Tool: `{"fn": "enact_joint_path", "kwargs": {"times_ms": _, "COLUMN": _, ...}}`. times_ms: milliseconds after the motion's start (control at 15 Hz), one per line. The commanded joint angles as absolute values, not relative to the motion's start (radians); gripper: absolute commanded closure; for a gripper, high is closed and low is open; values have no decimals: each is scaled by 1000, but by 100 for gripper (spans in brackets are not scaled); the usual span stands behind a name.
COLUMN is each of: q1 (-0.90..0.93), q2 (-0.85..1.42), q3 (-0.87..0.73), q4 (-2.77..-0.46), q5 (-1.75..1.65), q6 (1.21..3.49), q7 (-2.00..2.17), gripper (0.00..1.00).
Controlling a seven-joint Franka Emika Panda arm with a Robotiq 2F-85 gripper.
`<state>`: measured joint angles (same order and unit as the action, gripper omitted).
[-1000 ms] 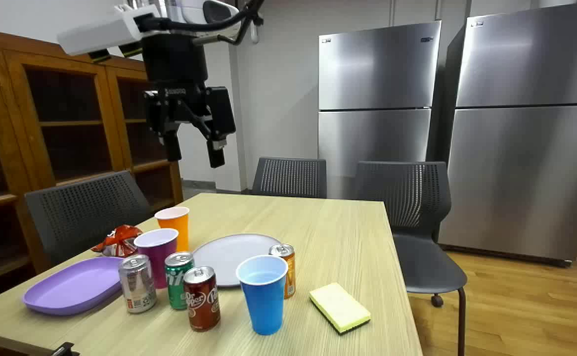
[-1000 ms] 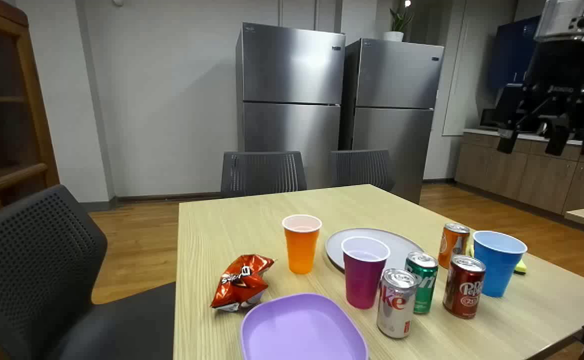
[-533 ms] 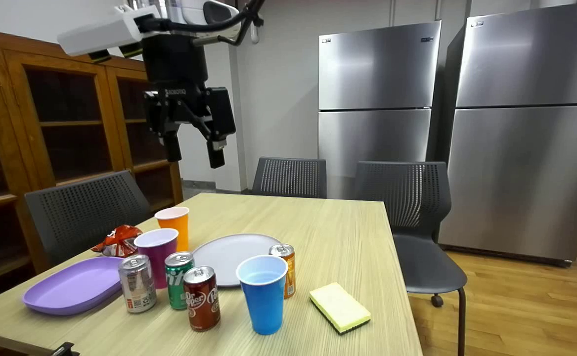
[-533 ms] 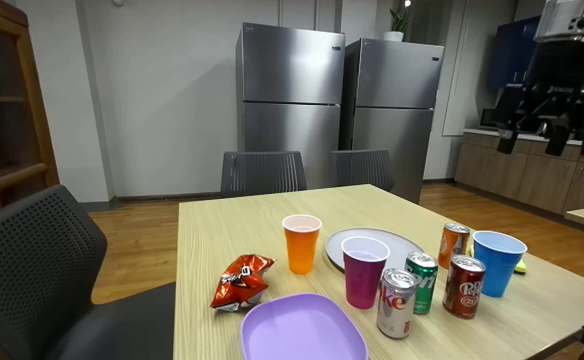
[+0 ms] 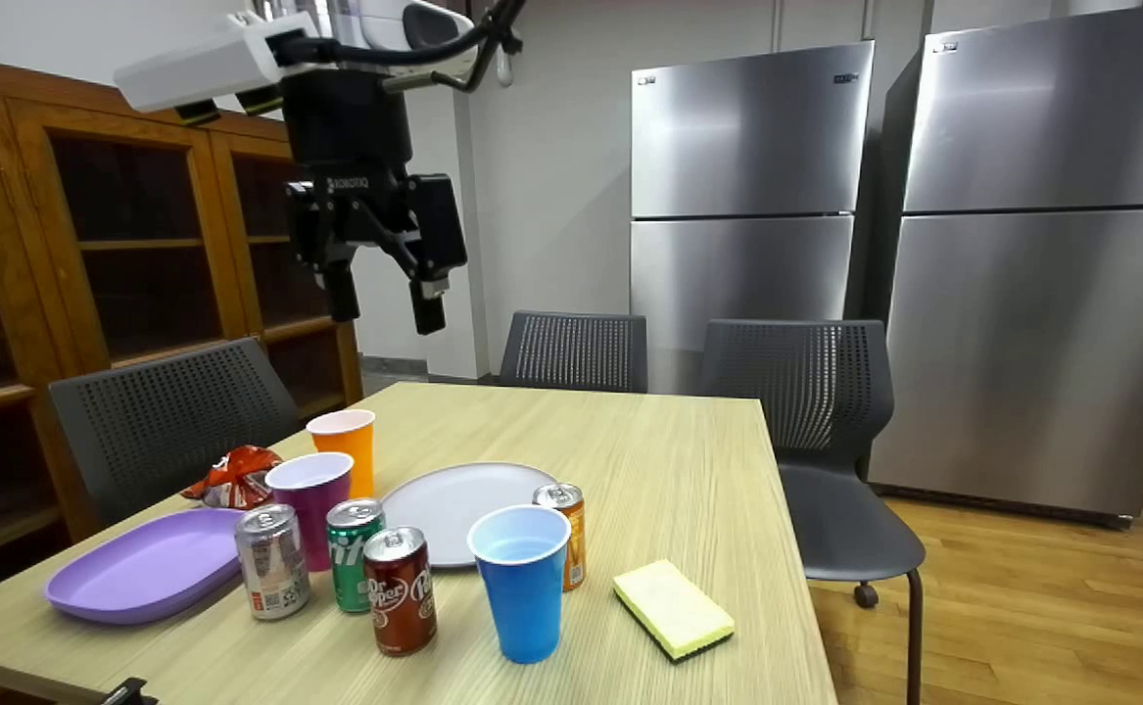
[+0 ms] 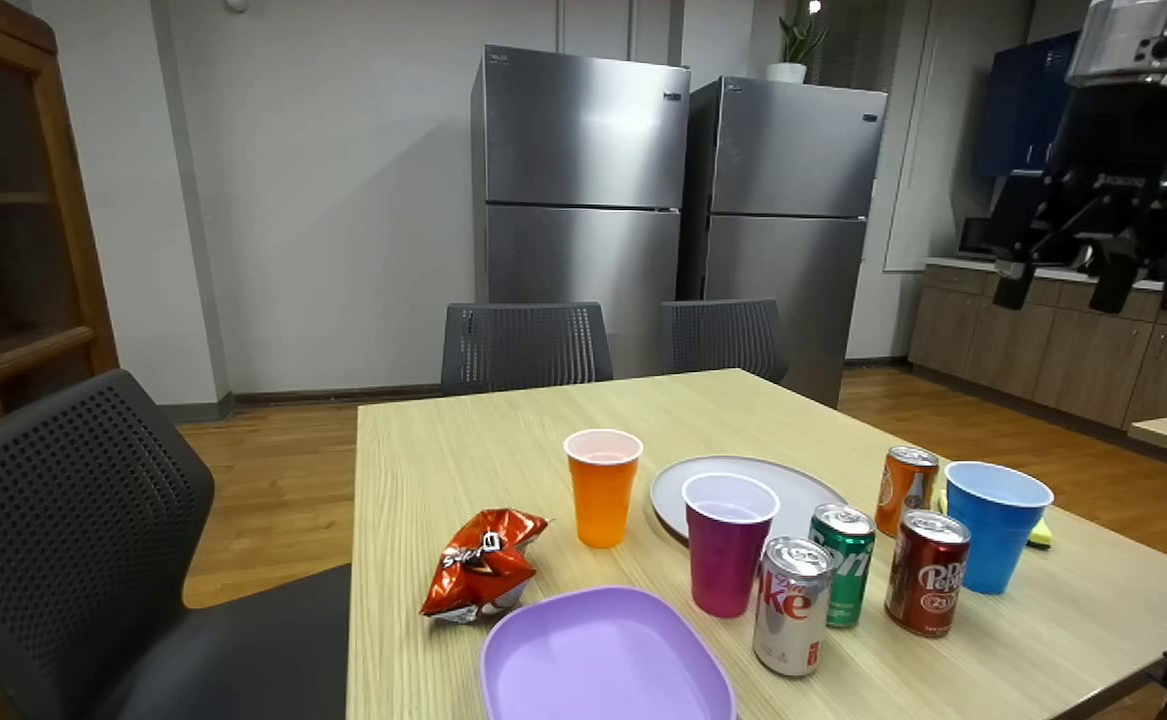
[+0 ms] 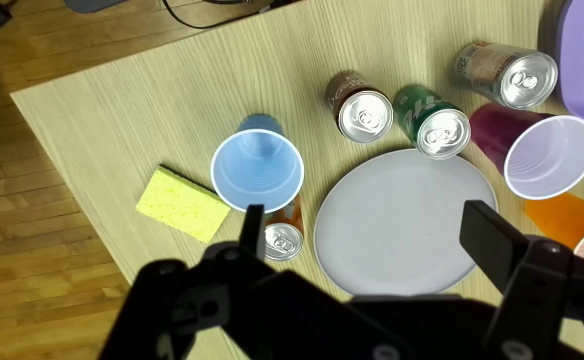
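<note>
The tool (image 5: 386, 308) could descend over the gray plate (image 7: 402, 225), whose edge the purple cup (image 7: 537, 152) and green can (image 7: 434, 122) crowd.

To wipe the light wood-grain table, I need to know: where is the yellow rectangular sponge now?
In the wrist view, the sponge lies left of centre on the table, between its left edge and the blue plastic cup.

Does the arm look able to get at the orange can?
Probably yes, from above: the gripper is open and empty, and nothing rests on the orange can. The blue cup stands close beside it, so room may be tight there.
</note>
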<state>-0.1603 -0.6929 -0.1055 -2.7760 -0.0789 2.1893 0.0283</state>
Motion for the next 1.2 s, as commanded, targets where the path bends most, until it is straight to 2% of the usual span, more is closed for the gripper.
{"fn": "enact_joint_path", "kwargs": {"times_ms": 0, "q1": -169, "q2": -642, "q3": -82, "q4": -2770, "q5": -81, "q6": 2218, "q7": 69, "gripper": 0}}
{"fn": "enact_joint_path", "kwargs": {"times_ms": 1133, "q1": -161, "q2": -366, "q3": -16, "q4": -2768, "q5": -110, "q6": 2311, "q7": 202, "gripper": 0}}
